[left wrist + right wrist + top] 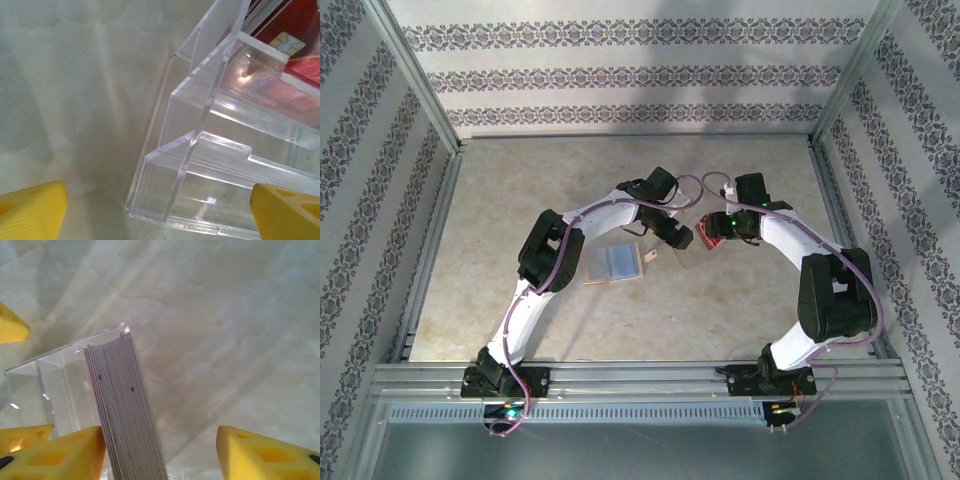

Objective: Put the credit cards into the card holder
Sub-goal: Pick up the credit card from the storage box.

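The credit cards (295,30) are a red stack standing on edge in one end of a clear plastic case (200,165). In the top view the red cards (707,236) sit between both grippers. My left gripper (159,215) is open, its yellow fingers spread wide on either side of the case's near end. My right gripper (160,440) is open around the stack of cards (125,410), seen edge-on. Its left finger (70,455) lies against the stack, and its right finger (265,455) stands well apart. The card holder (612,263) lies open and flat, grey-blue inside, left of the left gripper (672,232).
The tan closing tab (650,257) of the wallet points toward the case. The table (520,180) is beige with patterned walls around it and a metal rail (640,375) along the near edge. A yellow finger of the left gripper (10,325) shows beyond the case (55,380).
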Tool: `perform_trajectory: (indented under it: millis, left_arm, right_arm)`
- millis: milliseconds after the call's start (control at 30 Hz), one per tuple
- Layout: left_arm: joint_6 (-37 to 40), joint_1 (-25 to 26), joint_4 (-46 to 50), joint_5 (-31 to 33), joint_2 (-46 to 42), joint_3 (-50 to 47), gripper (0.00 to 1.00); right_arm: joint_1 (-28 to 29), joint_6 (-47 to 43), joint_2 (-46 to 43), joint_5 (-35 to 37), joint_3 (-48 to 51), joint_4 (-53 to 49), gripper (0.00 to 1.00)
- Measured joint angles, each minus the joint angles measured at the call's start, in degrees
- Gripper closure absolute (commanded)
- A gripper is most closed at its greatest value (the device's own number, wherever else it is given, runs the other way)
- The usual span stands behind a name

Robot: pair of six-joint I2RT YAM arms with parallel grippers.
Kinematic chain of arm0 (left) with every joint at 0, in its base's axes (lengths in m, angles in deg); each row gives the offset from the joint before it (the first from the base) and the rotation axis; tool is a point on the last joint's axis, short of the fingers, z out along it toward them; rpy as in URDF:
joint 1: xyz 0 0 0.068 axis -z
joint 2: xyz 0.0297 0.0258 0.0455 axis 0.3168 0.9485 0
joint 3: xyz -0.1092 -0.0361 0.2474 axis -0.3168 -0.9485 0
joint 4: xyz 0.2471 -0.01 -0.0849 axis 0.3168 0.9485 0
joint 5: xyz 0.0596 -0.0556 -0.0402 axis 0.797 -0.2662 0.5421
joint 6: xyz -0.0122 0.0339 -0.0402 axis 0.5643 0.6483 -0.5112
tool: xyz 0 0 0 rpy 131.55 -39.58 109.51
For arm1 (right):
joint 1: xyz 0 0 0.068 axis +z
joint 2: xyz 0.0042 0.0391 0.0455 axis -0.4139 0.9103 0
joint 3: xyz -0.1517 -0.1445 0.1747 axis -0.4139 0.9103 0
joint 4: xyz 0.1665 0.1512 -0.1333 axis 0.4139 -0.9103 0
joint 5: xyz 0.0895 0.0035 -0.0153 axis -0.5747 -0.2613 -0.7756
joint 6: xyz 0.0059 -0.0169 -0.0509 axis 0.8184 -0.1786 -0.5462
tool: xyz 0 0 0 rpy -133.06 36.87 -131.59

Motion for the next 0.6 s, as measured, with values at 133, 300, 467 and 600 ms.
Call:
perform_trajectory:
  millis: [133, 300, 467, 600]
  left_arm:
    - [0.00, 0.00, -0.09, 0.00, 0.00, -0.07, 0.06]
    - [0.00, 0.00, -0.20, -0.02, 0.00, -0.17, 0.06]
    - [0.00, 0.00, -0.24, -0.02, 0.00, -0.20, 0.06]
    - [0.02, 0.00, -0.39, -0.02, -0.02, -0.33, 0.06]
  right_arm:
    - [0.11, -0.39, -0.02, 0.87, 0.00, -0.04, 0.40]
    - [0.11, -0.42, -0.48, 1.20, 0.00, -0.42, 0.41]
    - [0.09, -0.42, -1.81, 1.99, 0.00, -1.03, 0.41]
    - [0.09, -0.42, -2.62, 2.56, 0.00, -1.03, 0.42]
